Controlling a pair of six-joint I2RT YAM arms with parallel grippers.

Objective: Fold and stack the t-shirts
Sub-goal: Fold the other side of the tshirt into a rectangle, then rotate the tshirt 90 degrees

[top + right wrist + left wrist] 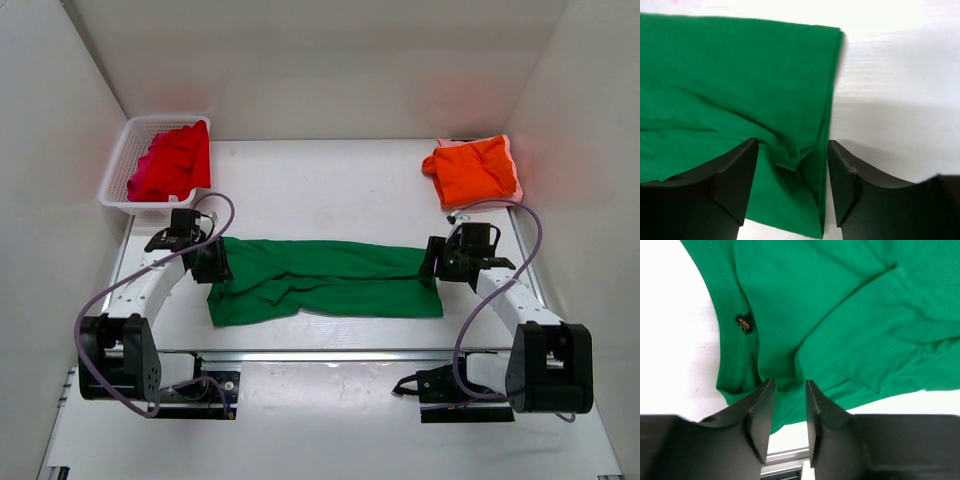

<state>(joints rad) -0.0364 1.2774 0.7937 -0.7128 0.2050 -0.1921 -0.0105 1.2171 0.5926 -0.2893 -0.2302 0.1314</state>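
A bright green t-shirt [325, 278], folded into a long band, lies across the middle of the table. My left gripper [214, 262] is at its left end, by the collar and its black size label [744, 323]. The jaws stand open a little, and the green cloth [840, 315] lies just beyond the tips of that gripper [790, 385]. My right gripper [433, 262] is at the shirt's right end. It is wide open [792, 145] and straddles a small pucker at the folded edge of the cloth [730, 75]. An orange t-shirt [472, 170] lies folded at the back right.
A white lattice basket [122, 165] at the back left holds crumpled red and magenta shirts [172, 160]. White walls close in the table on three sides. A metal rail [330, 353] runs along the near edge, in front of both arm bases.
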